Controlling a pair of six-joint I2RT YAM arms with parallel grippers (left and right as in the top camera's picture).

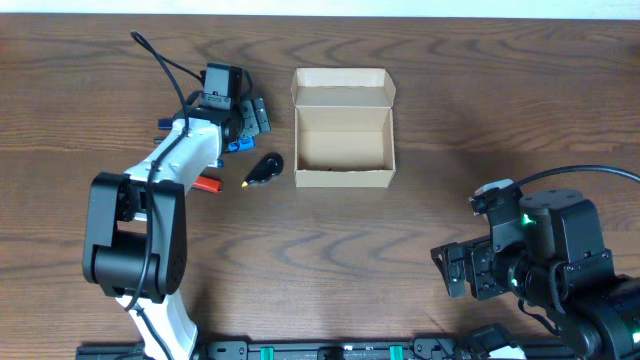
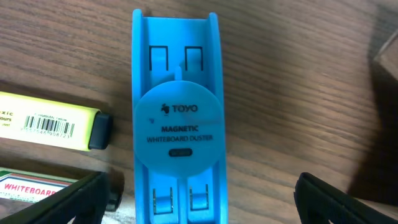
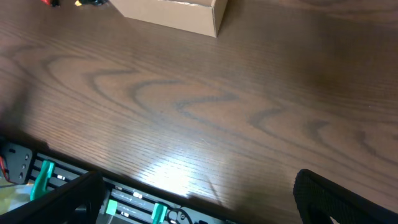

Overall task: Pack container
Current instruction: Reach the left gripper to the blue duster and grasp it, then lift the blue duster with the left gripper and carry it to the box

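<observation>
Left pincer (image 2: 199,186) is hanging wide open over one duster (image 2: 180,124). One box (image 1: 343,178) is sitting to its right, facing up, long side running left-right.

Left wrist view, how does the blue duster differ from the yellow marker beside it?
The blue duster is broad and runs up the picture; the yellow marker is slimmer and lies crosswise. The duster bears a round TOYO label, the marker a barcode. Both rest flat on the wooden table.
</observation>
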